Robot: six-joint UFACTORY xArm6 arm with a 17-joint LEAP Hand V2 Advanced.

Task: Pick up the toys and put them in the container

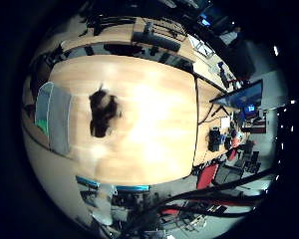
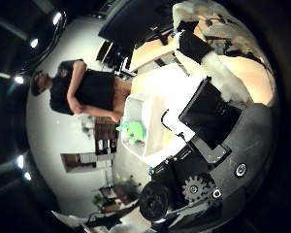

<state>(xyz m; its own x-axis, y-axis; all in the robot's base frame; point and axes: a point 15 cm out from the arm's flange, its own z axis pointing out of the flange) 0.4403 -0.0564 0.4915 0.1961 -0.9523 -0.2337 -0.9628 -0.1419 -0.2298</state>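
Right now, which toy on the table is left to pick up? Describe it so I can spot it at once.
Start from the large light wooden table. Near one end of it sits the pale rectangular container, which already holds a bright green toy. Beside the container, alone on the bare wood, lies the dark brown and black fuzzy toy, the only dark, shaggy thing on that tabletop.

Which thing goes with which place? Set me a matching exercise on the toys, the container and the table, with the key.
Things:
1. dark furry toy
2. bright green soft toy
3. pale rectangular container
4. light wooden table

Places:
A. inside the container
B. underneath the other three
C. lying on the bare tabletop
D. standing near the table's edge

Pairs: 1-C, 2-A, 3-D, 4-B
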